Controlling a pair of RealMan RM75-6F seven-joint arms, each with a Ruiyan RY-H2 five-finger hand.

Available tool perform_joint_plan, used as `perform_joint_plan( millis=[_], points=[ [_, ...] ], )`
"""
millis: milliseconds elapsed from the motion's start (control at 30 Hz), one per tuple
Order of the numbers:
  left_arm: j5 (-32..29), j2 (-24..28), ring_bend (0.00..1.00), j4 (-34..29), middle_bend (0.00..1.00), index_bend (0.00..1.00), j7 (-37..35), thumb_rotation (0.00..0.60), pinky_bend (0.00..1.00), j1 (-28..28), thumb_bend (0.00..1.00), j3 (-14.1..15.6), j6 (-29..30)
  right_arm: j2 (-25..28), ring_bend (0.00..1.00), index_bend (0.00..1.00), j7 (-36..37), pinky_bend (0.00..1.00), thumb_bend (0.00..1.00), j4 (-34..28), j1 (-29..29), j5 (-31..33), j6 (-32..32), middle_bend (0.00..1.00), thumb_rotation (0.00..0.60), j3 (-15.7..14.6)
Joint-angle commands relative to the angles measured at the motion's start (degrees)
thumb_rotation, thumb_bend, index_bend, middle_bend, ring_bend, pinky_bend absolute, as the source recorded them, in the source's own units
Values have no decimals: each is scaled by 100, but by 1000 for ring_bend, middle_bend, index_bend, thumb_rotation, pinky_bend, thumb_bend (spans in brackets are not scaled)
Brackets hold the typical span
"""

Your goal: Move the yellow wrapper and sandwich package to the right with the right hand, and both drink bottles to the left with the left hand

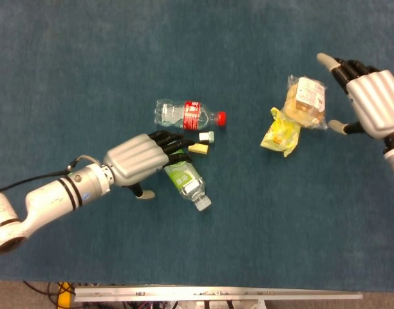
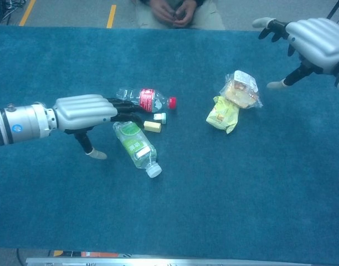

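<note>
A clear bottle with a red label and red cap (image 1: 187, 114) (image 2: 144, 100) lies on its side at mid-table. Below it lies a green-labelled bottle (image 1: 185, 181) (image 2: 136, 144), cap toward the front. My left hand (image 1: 140, 160) (image 2: 86, 113) hovers open over that bottle's base, fingers spread between the two bottles, gripping nothing. The sandwich package (image 1: 304, 102) (image 2: 240, 90) lies right of centre with the yellow wrapper (image 1: 281, 133) (image 2: 222, 114) against its lower left. My right hand (image 1: 372, 101) (image 2: 312, 43) is open, just right of the sandwich package and apart from it.
A small yellow block (image 1: 197, 148) (image 2: 152, 126) and a small pale green-white piece (image 1: 206, 136) (image 2: 160, 117) lie between the bottles, by my left fingertips. The blue cloth (image 1: 268, 212) covers the table. A seated person's hands (image 2: 173, 10) show beyond the far edge.
</note>
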Motion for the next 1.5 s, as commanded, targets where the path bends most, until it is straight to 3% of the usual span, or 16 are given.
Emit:
perform_joint_plan(
  millis=[33,700,833,1033,1333,1500],
  points=[
    [-39,-83,0,42,24,149,40,600,91,-48,174,0,-11,3,256,0,8,441,49,14,-15,-1,4,247,600,-7],
    [-236,-568,0,435,17,148,592,600,92,-98,174,181,-13,56,256,0,138,441,47,81,-134,46,34,247,600,15],
    [-194,-665,1,521,53,192,586,600,97,-39,174,235,150,72,256,0,157,441,45,82,-144,63,19,247,600,22],
    [-82,-907,84,806,151,289,543,600,203,116,175,298,558,83,256,0,168,441,45,62,-150,80,-1,248,600,34],
    [-81,-1101,110,1061,176,309,591,600,263,180,176,382,651,125,256,0,190,441,45,13,-162,120,-9,250,600,69],
    [-84,-1099,213,1103,266,375,555,600,401,225,181,397,776,138,256,0,218,441,45,8,-168,147,-32,251,600,74]
  ],
)
